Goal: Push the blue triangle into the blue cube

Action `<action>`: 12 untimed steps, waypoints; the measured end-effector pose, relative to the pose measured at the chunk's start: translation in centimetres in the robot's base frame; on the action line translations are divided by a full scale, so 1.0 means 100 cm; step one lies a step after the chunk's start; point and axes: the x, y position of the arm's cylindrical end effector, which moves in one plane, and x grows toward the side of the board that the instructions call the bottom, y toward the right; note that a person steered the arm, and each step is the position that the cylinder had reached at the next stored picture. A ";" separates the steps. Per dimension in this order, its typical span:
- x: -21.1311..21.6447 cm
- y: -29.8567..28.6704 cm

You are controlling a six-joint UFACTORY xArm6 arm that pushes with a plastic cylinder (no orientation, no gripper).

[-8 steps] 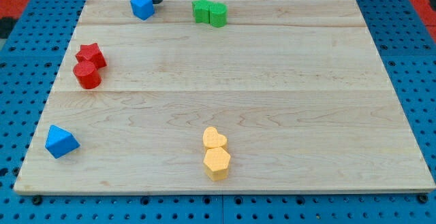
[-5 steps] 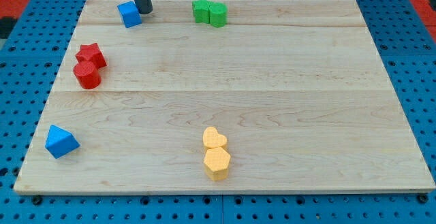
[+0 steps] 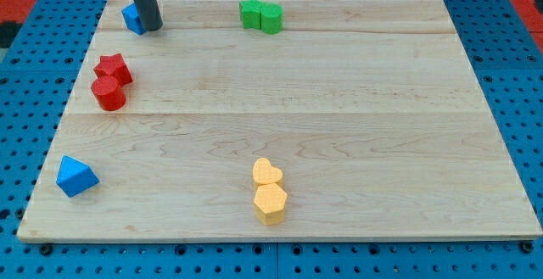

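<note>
The blue triangle (image 3: 75, 176) lies near the view's bottom left corner of the wooden board (image 3: 339, 126). The blue cube (image 3: 131, 17) sits near the board's top left, partly hidden behind my rod. My tip (image 3: 152, 28) stands right against the cube's right side, touching it. The triangle is far below, apart from both.
A red star block (image 3: 114, 67) and a red cylinder (image 3: 109, 94) sit together at the left. Two green blocks (image 3: 260, 14) sit at the top middle. A yellow heart (image 3: 267, 173) and a yellow hexagon (image 3: 270, 203) sit at the bottom middle.
My tip has moved to the view's left and slightly down along the top edge. It has pushed the blue cube to the left with it. The blue triangle has not moved.
</note>
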 end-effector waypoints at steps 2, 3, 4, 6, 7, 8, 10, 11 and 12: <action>0.108 0.072; 0.191 0.077; 0.272 0.077; 0.349 0.004; 0.330 -0.047; 0.295 -0.069; 0.261 -0.027; 0.238 -0.018; 0.207 -0.017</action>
